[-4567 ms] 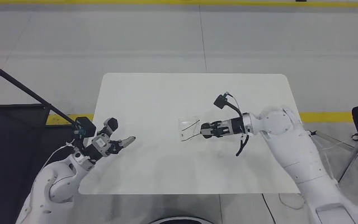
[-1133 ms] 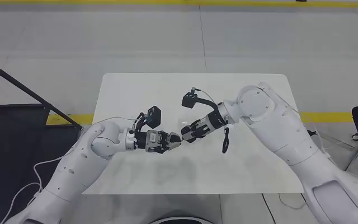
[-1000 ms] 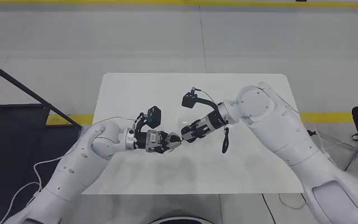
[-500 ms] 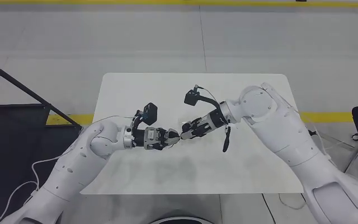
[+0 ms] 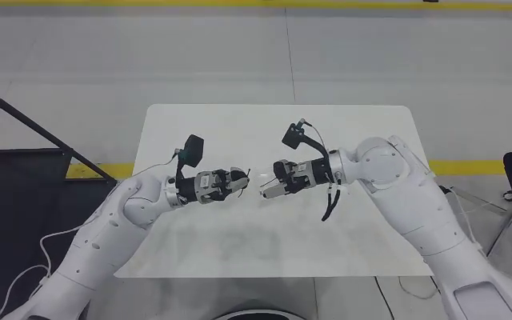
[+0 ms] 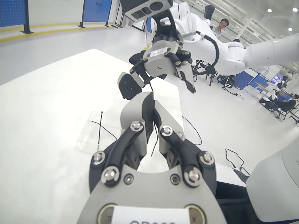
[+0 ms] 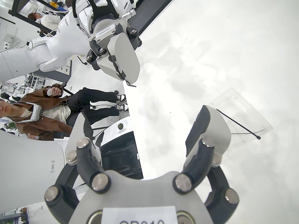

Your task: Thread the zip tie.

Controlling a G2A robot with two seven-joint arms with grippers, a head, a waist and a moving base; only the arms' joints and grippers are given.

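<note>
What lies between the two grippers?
In the top view, a clear tray with another zip tie on the table, and the tip of the zip tie that the shut left gripper holds; it juts toward the open right gripper over the table.

A robotics hall: blue partitions (image 6: 97, 2), yellow floor lines (image 5: 468, 167).

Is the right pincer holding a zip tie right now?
No, the right pincer stands open and empty, while the left pincer is shut on a zip tie.
</note>
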